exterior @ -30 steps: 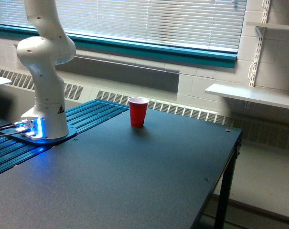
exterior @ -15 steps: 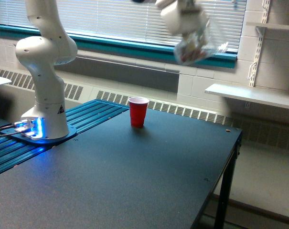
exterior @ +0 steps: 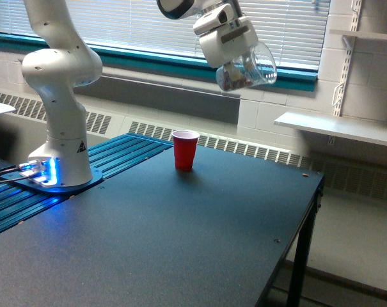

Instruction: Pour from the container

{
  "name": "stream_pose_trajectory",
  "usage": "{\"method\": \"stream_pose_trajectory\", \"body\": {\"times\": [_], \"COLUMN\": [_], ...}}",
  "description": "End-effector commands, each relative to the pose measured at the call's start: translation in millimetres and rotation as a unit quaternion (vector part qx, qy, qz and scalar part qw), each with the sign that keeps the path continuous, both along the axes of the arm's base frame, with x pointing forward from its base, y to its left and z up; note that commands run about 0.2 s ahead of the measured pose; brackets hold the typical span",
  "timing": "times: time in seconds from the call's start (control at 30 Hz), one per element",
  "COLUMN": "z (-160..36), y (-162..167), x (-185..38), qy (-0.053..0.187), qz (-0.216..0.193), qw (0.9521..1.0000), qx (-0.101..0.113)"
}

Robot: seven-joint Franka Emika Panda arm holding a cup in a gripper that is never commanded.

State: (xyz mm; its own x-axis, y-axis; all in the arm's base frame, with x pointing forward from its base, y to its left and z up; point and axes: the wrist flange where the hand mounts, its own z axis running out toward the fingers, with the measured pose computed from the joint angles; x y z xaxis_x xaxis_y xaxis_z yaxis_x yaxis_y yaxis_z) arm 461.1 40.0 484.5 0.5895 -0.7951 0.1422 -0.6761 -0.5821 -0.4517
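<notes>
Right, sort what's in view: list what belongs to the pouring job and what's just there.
Part of the job:
- clear cup, tilted, dark bits inside, held high by the gripper
- red cup, upright on the table, likely the target

Just there:
- wall shelves
- window blinds
- blue ridged panel by the arm's base

Arm (exterior: 52,83) cut off above (upper links unseen)
</notes>
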Motion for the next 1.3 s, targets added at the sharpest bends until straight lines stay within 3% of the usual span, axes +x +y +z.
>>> {"method": "stream_pose_trajectory", "body": {"times": [0.03, 0.3, 0.6, 0.87, 1.3], "z": [-14.8, -34.3, -51.1, -67.9, -82.3], "y": [53, 123, 187, 220, 225], "x": [-26, -67, -117, -158, -197], "qy": [0.024, 0.054, 0.080, 0.107, 0.144], "qz": [0.042, 0.124, 0.203, 0.250, 0.251], "qw": [0.9987, 0.9903, 0.9748, 0.9607, 0.9544], "qx": [0.016, 0.031, 0.046, 0.054, 0.075]}}
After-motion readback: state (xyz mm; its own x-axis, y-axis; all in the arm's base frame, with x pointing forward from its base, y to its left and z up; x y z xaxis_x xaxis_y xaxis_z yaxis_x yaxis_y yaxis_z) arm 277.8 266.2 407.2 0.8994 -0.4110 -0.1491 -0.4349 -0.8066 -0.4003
